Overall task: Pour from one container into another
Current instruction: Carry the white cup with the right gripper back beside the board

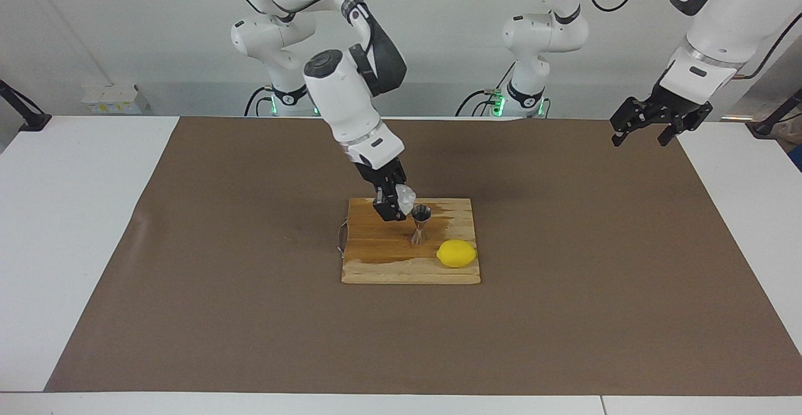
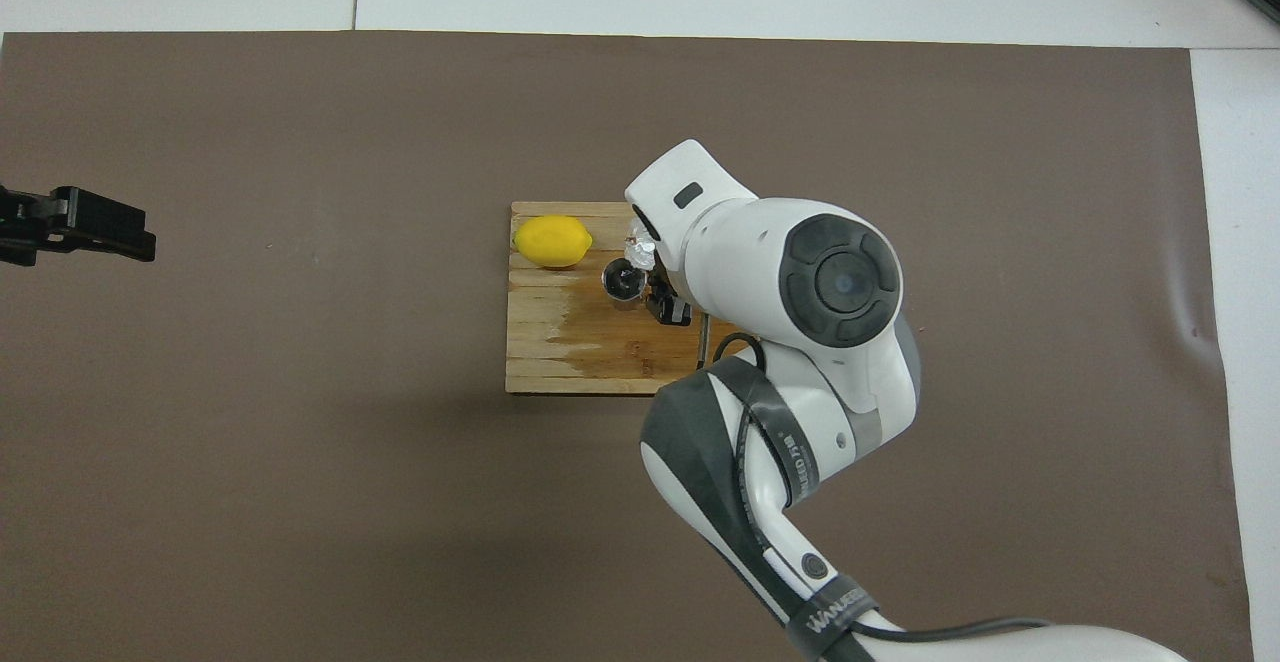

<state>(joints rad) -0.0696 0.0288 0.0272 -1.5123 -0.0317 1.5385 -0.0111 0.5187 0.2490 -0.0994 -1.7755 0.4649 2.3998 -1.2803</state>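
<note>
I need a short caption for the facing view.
Right claw tilts the frosted cup over the steel jigger on the wooden board.

Two robot arms with one gripper each: the right gripper (image 1: pixel 396 205) and the left gripper (image 1: pixel 651 128). One wooden cutting board (image 1: pixel 382 258) lying on one brown mat (image 1: pixel 219 246). One yellow lemon (image 1: pixel 457 253). One steel jigger (image 1: pixel 420 224). One translucent whitish cup (image 1: pixel 406 197). One white table (image 1: pixel 69 214) under everything.
</note>
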